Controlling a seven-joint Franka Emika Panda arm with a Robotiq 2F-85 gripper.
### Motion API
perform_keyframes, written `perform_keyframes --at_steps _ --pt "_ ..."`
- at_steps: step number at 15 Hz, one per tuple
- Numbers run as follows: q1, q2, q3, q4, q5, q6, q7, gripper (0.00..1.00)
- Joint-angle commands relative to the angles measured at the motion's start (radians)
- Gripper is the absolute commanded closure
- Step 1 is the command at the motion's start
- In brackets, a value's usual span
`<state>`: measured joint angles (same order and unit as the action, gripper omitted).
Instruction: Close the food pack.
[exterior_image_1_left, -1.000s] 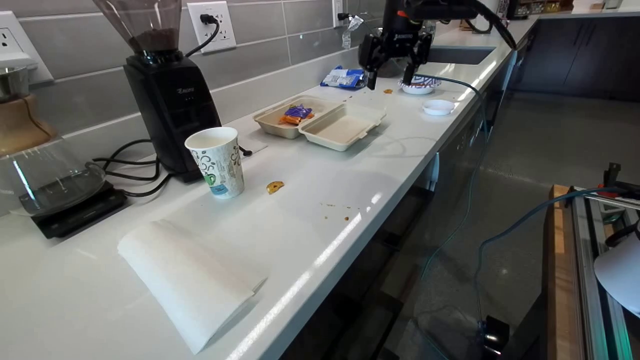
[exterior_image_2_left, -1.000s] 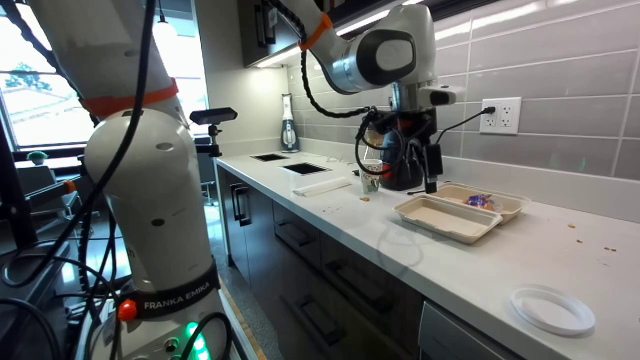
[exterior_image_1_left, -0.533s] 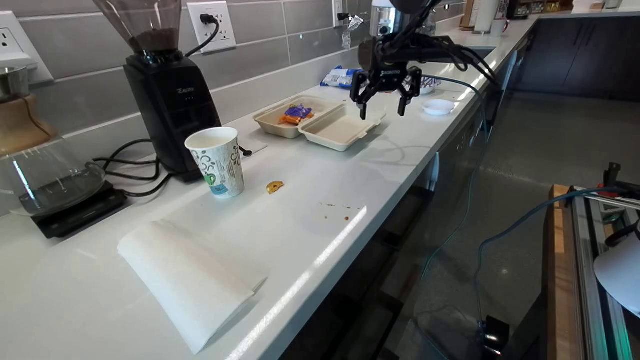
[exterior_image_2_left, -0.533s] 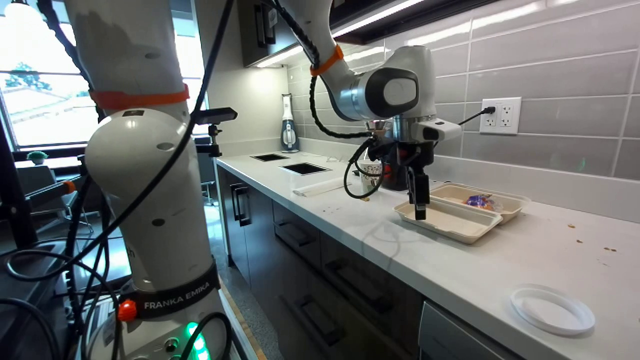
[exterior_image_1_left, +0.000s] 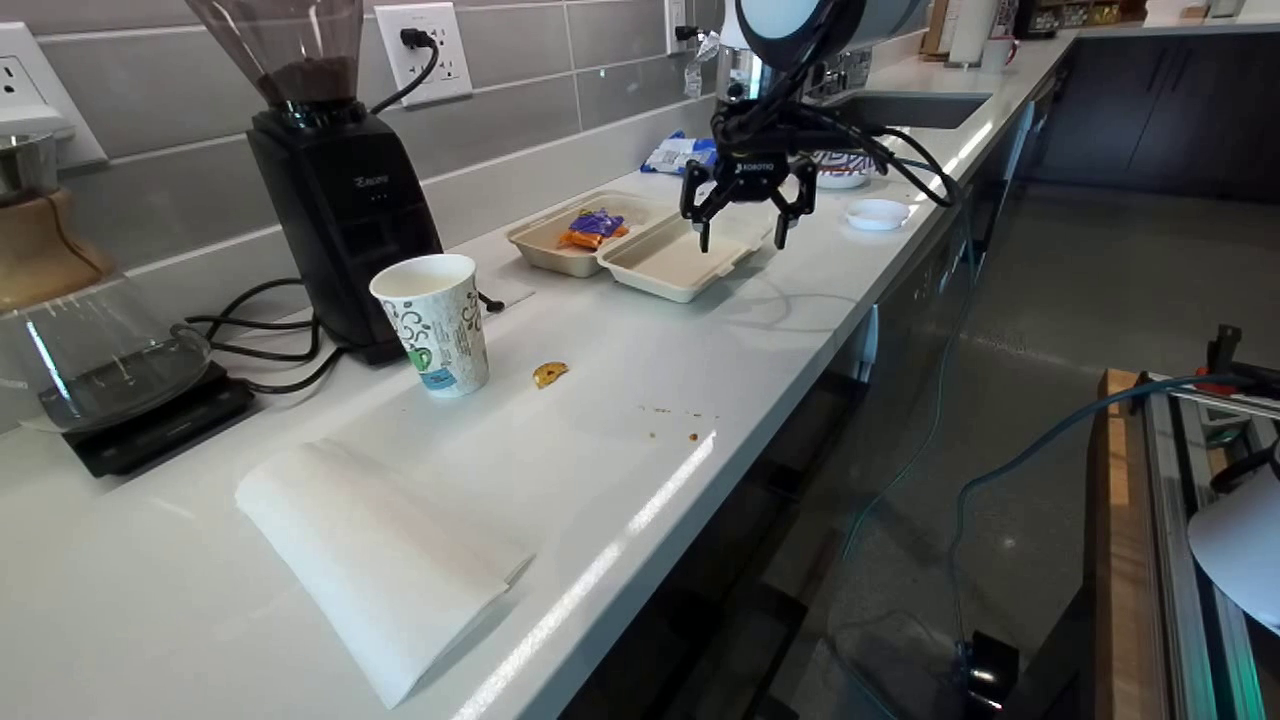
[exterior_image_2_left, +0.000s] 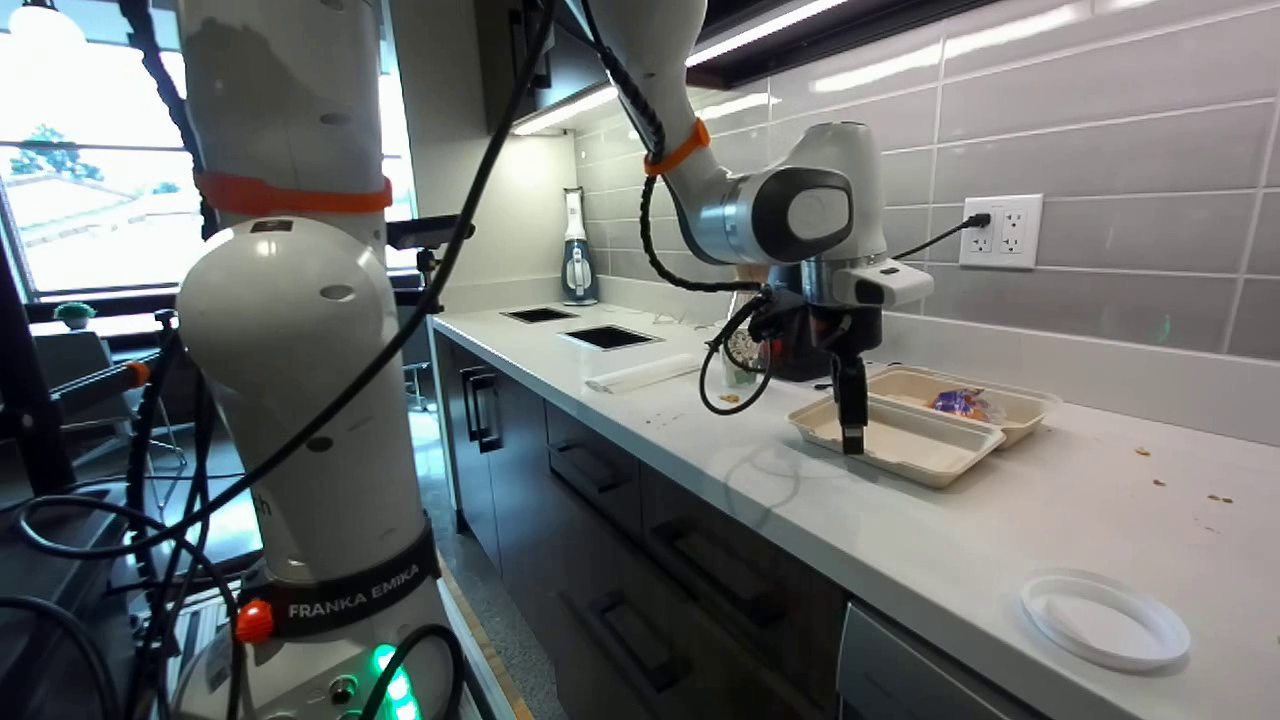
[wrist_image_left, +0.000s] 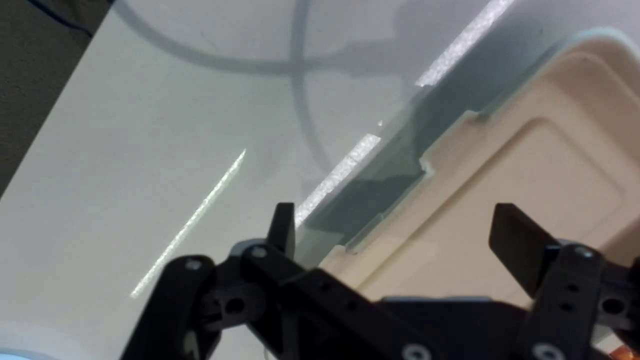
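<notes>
Food pack (exterior_image_1_left: 660, 262) lies spread open on the counter (exterior_image_1_left: 620, 345), its two shallow halves side by side, with an orange-and-purple packet (exterior_image_1_left: 597, 228) in the half nearer the tiled wall (exterior_image_1_left: 520, 50). The end effector (exterior_image_1_left: 742, 243) is released, its fingers parted wide, at three o'clock of the pack's middle in an exterior view. In the wrist view the front half's outer edge runs between them, one finger (wrist_image_left: 284, 227) over the counter, the other finger (wrist_image_left: 515, 245) over that half's floor; whether either touches the pack I cannot tell. Around the pack, in an exterior view, a blue-and-white bag (exterior_image_1_left: 675, 152) lies near at one o'clock and a white round dish (exterior_image_1_left: 877, 214) at three. A paper cup (exterior_image_1_left: 432, 325) stands upright at eight, a black coffee grinder (exterior_image_1_left: 345, 220) at nine. A brown broken morsel (exterior_image_1_left: 549, 375) lies at seven, and beyond it, well apart, a folded white sheet (exterior_image_1_left: 380, 562).
</notes>
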<state>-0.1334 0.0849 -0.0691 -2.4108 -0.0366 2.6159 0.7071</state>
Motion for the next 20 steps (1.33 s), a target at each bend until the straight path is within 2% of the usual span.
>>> perform_keyframes --at_steps 1,4,6,7,8,9,10,11,15,19,20 --pt "0.030 0.046 -0.030 0.032 0.012 0.018 0.056 0.00" --pt "0.038 0.057 -0.042 0.043 0.019 0.020 0.080 0.02" --pt "0.039 0.062 -0.047 0.048 0.024 0.019 0.090 0.11" --pt "0.040 0.063 -0.050 0.049 0.024 0.019 0.095 0.19" --pt "0.041 0.063 -0.053 0.050 0.028 0.018 0.099 0.22" --pt "0.040 0.062 -0.052 0.051 0.036 0.016 0.097 0.21" --pt "0.038 0.058 -0.048 0.052 0.058 0.007 0.084 0.26" --pt "0.037 0.055 -0.048 0.052 0.070 0.006 0.083 0.23" --pt "0.035 0.044 -0.046 0.052 0.126 0.002 0.074 0.23" --pt "0.034 0.052 -0.045 0.053 0.162 0.004 0.067 0.36" --pt "0.034 0.053 -0.045 0.053 0.169 0.002 0.064 0.36"
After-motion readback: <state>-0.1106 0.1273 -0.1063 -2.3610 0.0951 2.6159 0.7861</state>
